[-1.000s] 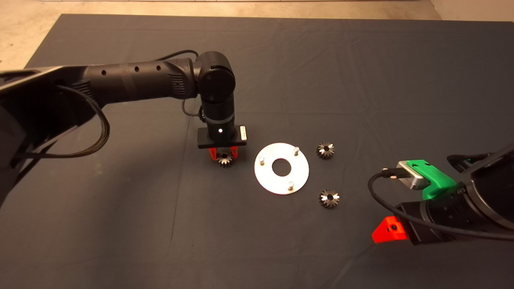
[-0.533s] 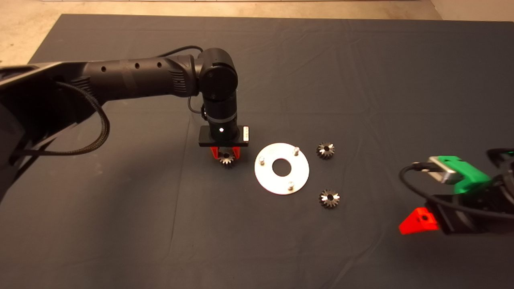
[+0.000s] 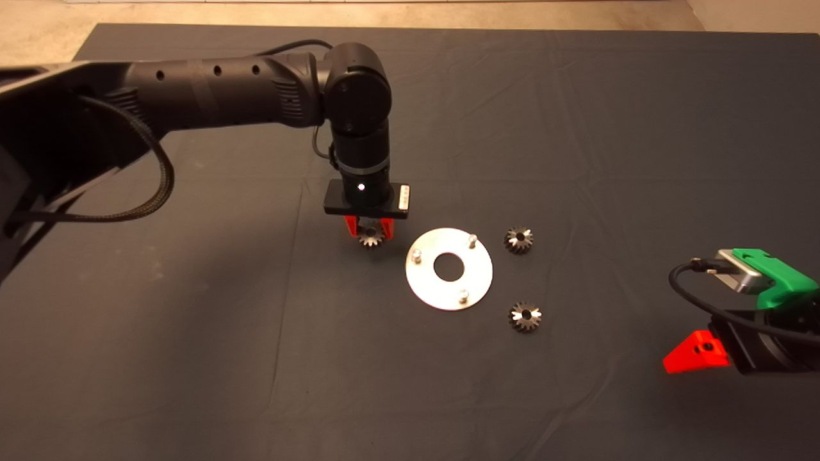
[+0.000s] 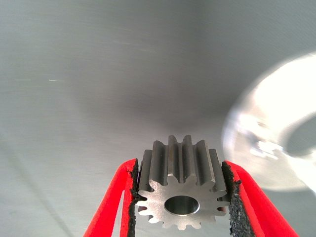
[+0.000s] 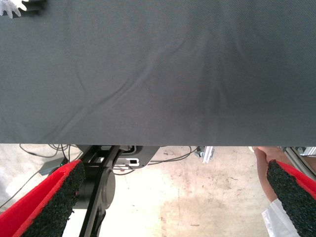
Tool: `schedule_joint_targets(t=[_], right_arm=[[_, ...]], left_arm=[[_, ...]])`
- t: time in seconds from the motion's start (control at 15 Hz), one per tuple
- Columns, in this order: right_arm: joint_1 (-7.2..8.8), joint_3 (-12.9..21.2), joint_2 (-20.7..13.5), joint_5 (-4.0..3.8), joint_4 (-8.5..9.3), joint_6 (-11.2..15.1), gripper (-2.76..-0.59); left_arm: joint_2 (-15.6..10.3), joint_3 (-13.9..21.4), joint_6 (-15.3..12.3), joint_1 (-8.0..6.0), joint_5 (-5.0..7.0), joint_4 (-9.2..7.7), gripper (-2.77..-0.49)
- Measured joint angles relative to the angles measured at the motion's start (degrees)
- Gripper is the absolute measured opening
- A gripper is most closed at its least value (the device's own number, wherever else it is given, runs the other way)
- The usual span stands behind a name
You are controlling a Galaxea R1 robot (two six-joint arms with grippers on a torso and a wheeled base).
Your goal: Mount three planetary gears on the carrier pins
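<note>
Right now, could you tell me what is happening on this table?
The left gripper holds one planetary gear clamped between its red fingers, just beside the silver disc. All three carrier pins on the disc are bare. Two other gears, one beyond the disc and one nearer, lie flat on the mat. The right gripper waits open at the lower right edge.

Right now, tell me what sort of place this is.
Probably a robotics lab or test bench set up for assembly practice. A dark mat covers the table, holding only a silver disc with pins and loose gears. The left hand grips one gear; bare concrete floor with cables lies beyond.
</note>
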Motion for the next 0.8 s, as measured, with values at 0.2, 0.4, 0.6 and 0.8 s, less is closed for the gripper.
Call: schedule_joint_targets(t=[0.2, 0.4, 0.6, 0.8], right_arm=[[0.00, 0.00, -0.02, 0.02, -0.04, -0.39, -0.61], [0.00, 0.00, -0.13, 0.02, -0.06, -0.46, -0.61], [-0.02, 0.00, -0.17, 0.00, -0.09, -0.59, -0.61], [0.00, 0.00, -0.15, 0.05, -0.09, -0.61, -0.61]], left_arm=[[1.10, -0.13, 1.13, 0.00, 0.02, -0.99, -2.32], [2.46, -0.38, 1.77, -0.09, -0.17, -1.00, -2.32], [4.19, -1.01, 2.94, -0.09, -0.65, -1.31, -2.32], [6.11, -2.26, 5.07, -0.06, -0.97, -1.46, -2.32]])
